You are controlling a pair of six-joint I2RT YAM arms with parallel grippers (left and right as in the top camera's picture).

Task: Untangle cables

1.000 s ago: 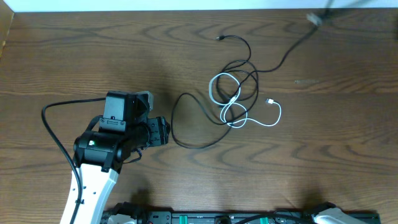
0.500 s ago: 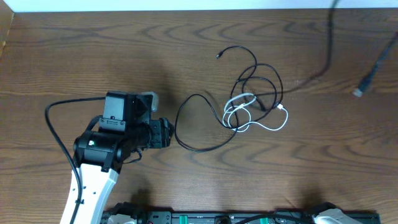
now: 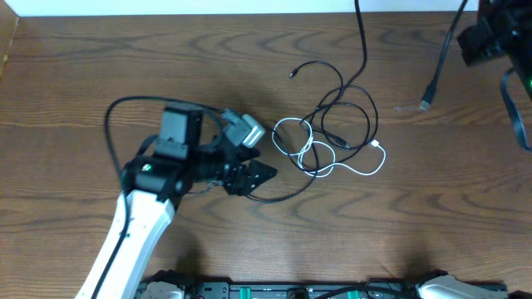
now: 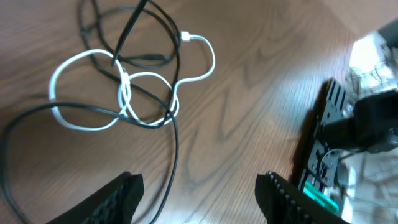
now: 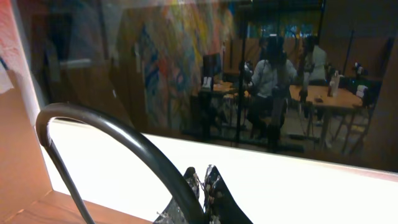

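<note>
Seen from overhead, the cables [image 3: 353,100] lie in a loose knot on the wooden counter [image 3: 432,224], just toward 1 o'clock from the middle. The white cable [image 3: 366,174] loops through the black strands, its small plug end at the 3 o'clock side of the knot.

The left gripper [image 3: 259,152] sits just beside the knot at its 9 o'clock edge. In the left wrist view, this gripper [image 4: 199,193] has its jaws spread wide. A black strand runs along the counter between them, gripped by neither. The white cable [image 4: 74,60] curls beyond, toward 11 o'clock in that view.

The right gripper [image 3: 486,37] is up in the 2 o'clock corner of the overhead view, well apart from the knot. In the right wrist view, this gripper [image 5: 205,186] has its jaws drawn close together and pinched on a black cable [image 5: 118,134], which arches away toward 9 o'clock. From overhead, one black strand [image 3: 363,41] climbs from the knot off the frame at 12 o'clock. A blurred plug end [image 3: 426,104] dangles toward 7 o'clock from the right gripper.
</note>
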